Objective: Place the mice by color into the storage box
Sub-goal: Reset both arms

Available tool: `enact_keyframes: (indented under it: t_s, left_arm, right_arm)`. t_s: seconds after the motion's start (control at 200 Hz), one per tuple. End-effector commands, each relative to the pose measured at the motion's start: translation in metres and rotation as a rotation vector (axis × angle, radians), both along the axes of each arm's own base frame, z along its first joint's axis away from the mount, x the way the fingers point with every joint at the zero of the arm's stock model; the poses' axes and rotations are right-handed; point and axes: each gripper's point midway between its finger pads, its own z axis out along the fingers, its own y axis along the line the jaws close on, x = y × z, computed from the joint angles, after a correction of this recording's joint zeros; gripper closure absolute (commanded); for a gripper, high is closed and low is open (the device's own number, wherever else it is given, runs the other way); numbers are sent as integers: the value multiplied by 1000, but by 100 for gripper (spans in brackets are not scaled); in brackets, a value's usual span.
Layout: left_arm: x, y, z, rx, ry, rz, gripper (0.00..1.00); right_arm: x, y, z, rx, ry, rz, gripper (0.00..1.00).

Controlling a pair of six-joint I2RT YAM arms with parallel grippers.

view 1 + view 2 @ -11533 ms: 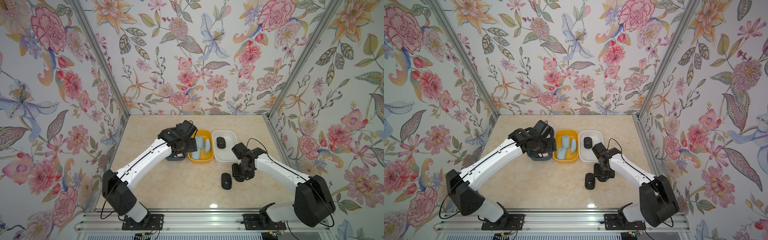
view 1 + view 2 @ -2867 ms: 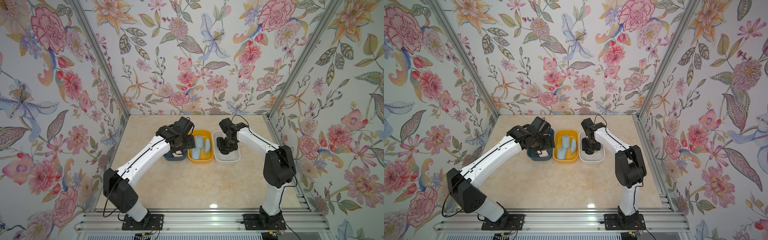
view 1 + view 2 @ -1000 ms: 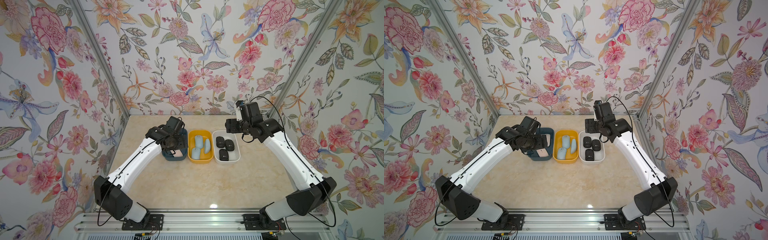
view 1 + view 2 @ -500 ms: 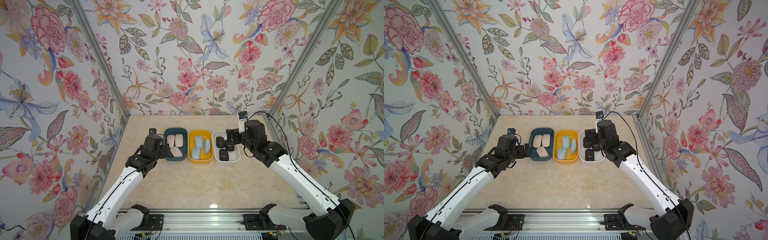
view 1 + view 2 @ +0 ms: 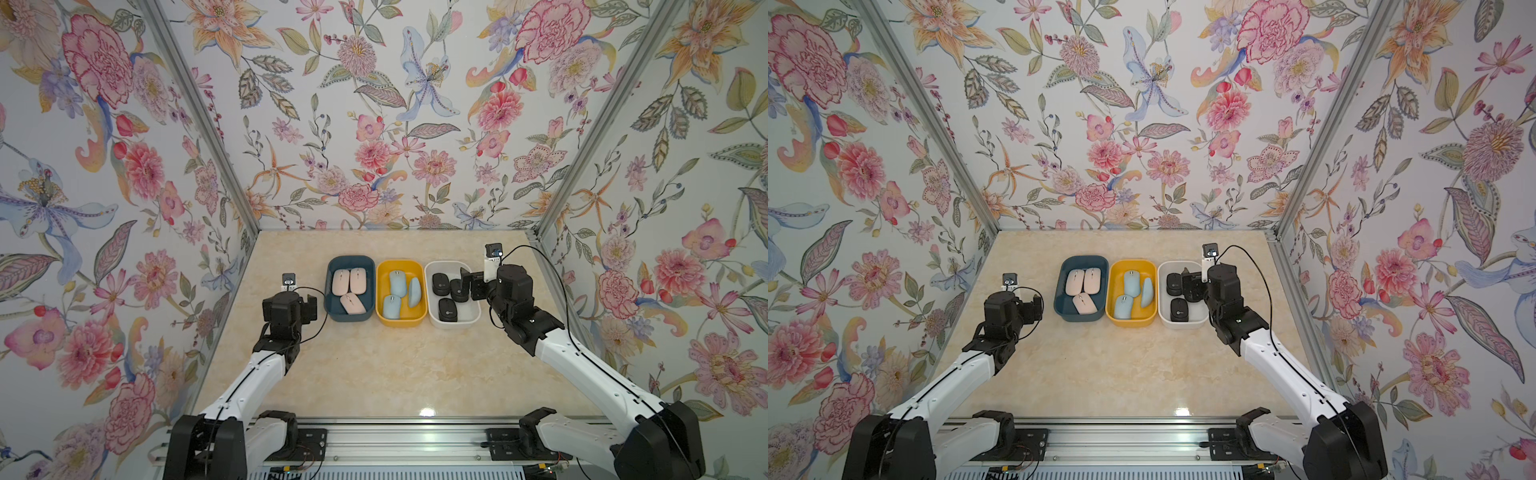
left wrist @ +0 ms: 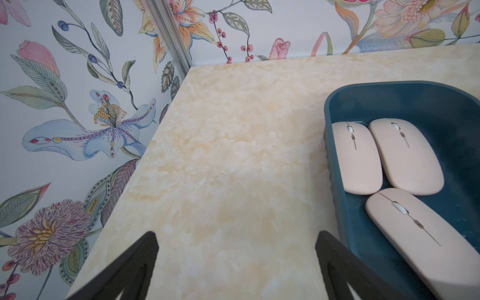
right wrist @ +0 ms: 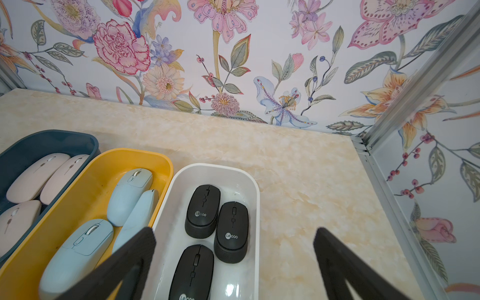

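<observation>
3 bins stand in a row, just beside one another, toward the back of the table (image 5: 374, 374). The blue bin (image 5: 349, 318), on the left, holds 3 pink mice (image 5: 358, 280): 2 lie side by side and touching at the far end, and the 3rd lies slantwise at the near end, touching both. The yellow bin (image 5: 401, 323), in the middle, holds 3 blue mice (image 5: 397, 283): 2 lie flat along the bin's left side, one behind the other, and the 3rd is tipped on its edge against the bin's right wall. The white bin (image 5: 455, 325), on the right, holds 3 black mice (image 5: 447, 309): 2 sit side by side at the far end and 1 at the near end. In both top views the right one of the far pair is partly hidden. The left claw (image 6: 237, 235) hangs over bare table just left of the blue bin, its jaws wide apart with nothing between them. The right claw (image 7: 233, 233) hangs over the right side of the white bin, also spread wide and empty.
</observation>
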Motion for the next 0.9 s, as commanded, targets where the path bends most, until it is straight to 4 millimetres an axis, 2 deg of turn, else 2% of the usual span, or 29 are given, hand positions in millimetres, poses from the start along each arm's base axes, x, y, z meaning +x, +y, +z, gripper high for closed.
enact_keyframes:
  t_s: [0.0,0.19,0.28,0.32,0.355,0.39,0.535,0.6,0.685,0.81,0.895]
  left_arm:
    - [21,3,11,12,-122,-23,2]
    - [36,-5,1,45,-143,-133,2]
    - [29,-7,-11,24,-143,-157,2]
    - [25,-5,-23,19,-127,-146,2]
    - [25,-2,-22,25,-141,-136,2]
    - [27,-2,-19,23,-154,-134,2]
    - [38,1,-44,4,-134,-132,2]
    - [32,1,-46,1,-132,-129,2]
    - [34,0,-46,5,-134,-134,2]
    - [34,0,-47,5,-137,-136,2]
    - [33,-1,-46,10,-140,-134,2]
  right_arm:
    - [4,2,26,11,-118,22,1]
    - [3,-6,23,12,-129,1,1]
    - [2,-11,18,14,-127,-2,1]
    - [0,-14,16,20,-129,-4,1]
    - [-1,-15,17,25,-135,-5,1]
    - [-2,-17,17,27,-143,-8,1]
    - [-1,-29,10,15,-148,-33,1]
    - [-1,-37,6,-11,-154,-59,1]
    - [-1,-51,4,-11,-177,-98,1]
    - [-2,-68,-18,-6,-159,-141,1]
    - [-3,-75,-39,-63,-136,-159,1]
